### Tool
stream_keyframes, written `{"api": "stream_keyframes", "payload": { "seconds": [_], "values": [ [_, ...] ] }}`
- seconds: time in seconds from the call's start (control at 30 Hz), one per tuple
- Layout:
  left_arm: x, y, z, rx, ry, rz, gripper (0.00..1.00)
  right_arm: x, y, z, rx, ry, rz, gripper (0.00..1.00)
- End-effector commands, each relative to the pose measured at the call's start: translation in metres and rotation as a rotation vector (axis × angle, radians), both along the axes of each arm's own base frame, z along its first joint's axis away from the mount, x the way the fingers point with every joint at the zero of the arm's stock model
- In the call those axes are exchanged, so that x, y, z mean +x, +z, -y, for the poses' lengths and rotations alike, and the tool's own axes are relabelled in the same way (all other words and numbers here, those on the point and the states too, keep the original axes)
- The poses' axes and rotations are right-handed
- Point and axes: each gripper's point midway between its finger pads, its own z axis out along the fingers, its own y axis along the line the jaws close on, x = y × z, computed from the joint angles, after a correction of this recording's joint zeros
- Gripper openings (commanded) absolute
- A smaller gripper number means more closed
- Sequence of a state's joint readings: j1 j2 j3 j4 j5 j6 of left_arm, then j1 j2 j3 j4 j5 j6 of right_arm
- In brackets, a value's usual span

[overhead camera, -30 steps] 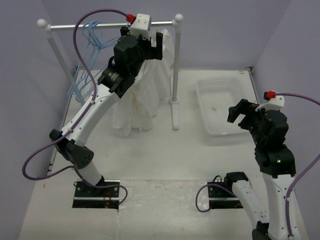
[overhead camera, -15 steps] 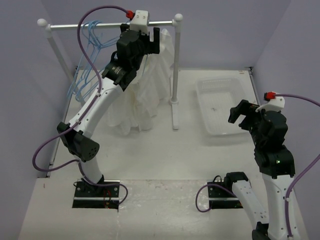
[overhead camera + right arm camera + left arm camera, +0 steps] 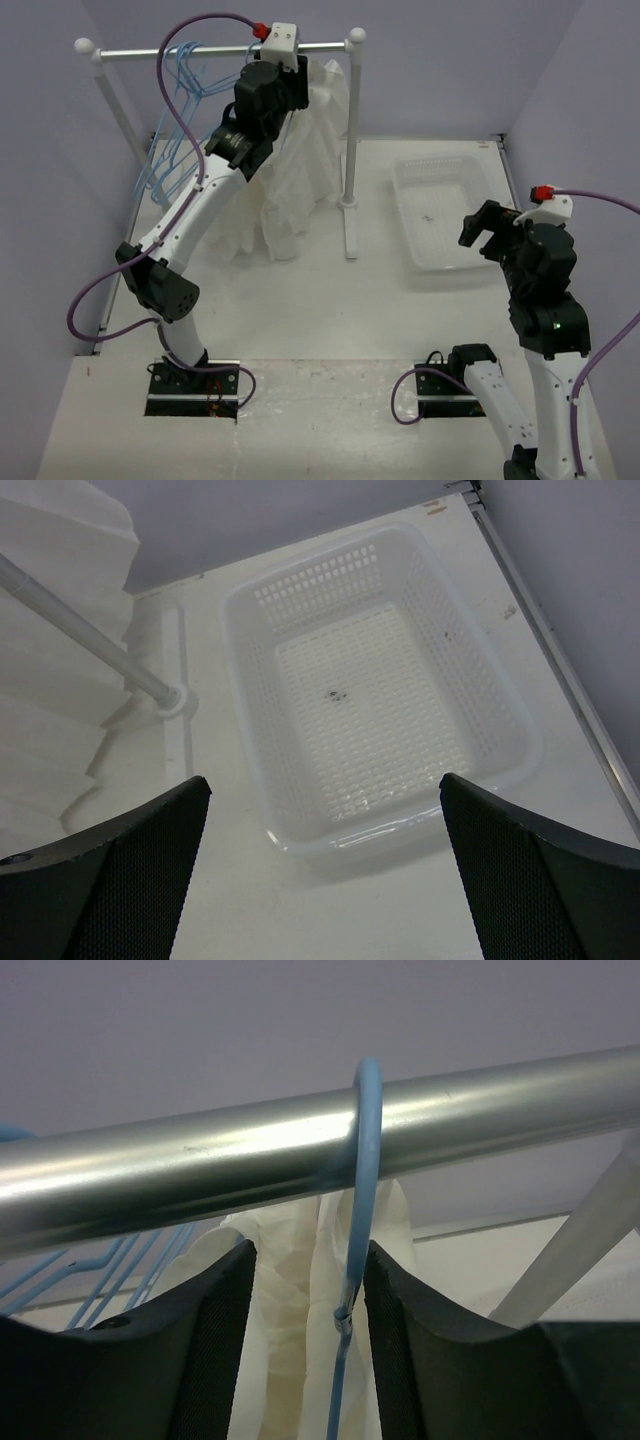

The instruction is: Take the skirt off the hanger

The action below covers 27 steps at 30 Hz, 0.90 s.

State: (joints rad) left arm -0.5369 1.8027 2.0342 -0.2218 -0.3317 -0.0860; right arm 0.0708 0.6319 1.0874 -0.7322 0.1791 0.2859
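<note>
Okay, right gripper [image 3: 483, 232] is hovering wide open over the clear basket [image 3: 250, 610]. Farther back, left gripper [image 3: 310, 1310] is bracketing the blue hanger [image 3: 365, 1160] neck under the rail [image 3: 200, 1175], jaws parted, not clamping. Skirt [image 3: 300, 190] is hanging below it.

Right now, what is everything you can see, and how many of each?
rail: one, silver bar on white posts, back of the table.
empty hangers: a few, light blue, bunched at the rail's left end.
skirt: one, white, hanging under the rail's right part.
hanger: one, blue, hooked over the rail, white cloth below it.
basket: one, clear plastic, right of the rail, only a dark speck inside.
table: one, white.
left gripper: one, black, up at the rail, jaws apart either side of the hanger's neck.
right gripper: one, black, open, by the basket's near side.
</note>
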Motion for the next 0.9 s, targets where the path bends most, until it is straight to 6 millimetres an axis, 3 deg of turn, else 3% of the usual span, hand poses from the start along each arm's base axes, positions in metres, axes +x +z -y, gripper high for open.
{"api": "stream_keyframes", "payload": {
  "seconds": [0.0,0.2,0.27,0.5,0.67,0.87],
  "values": [
    [-0.002,0.012,-0.004,-0.033,0.001,0.039,0.49,0.0,0.007,0.007,-0.025,-0.029,0.036,0.99],
    [0.0,0.01,-0.004,-0.024,0.007,0.037,0.21,-0.005,0.01,0.009,-0.026,-0.04,0.055,0.99],
    [-0.001,0.014,-0.006,-0.03,0.016,0.045,0.0,-0.006,0.01,0.01,-0.025,-0.042,0.059,0.99],
    [-0.016,0.057,-0.003,-0.077,-0.04,0.128,0.0,-0.004,0.012,0.005,-0.015,-0.021,0.067,0.99],
    [-0.034,0.096,-0.016,-0.113,-0.026,0.202,0.0,-0.003,0.011,0.004,-0.011,-0.012,0.065,0.99],
    [-0.049,0.108,-0.02,-0.12,-0.01,0.216,0.0,-0.002,0.009,-0.001,0.004,0.009,0.063,0.99]
  ]
}}
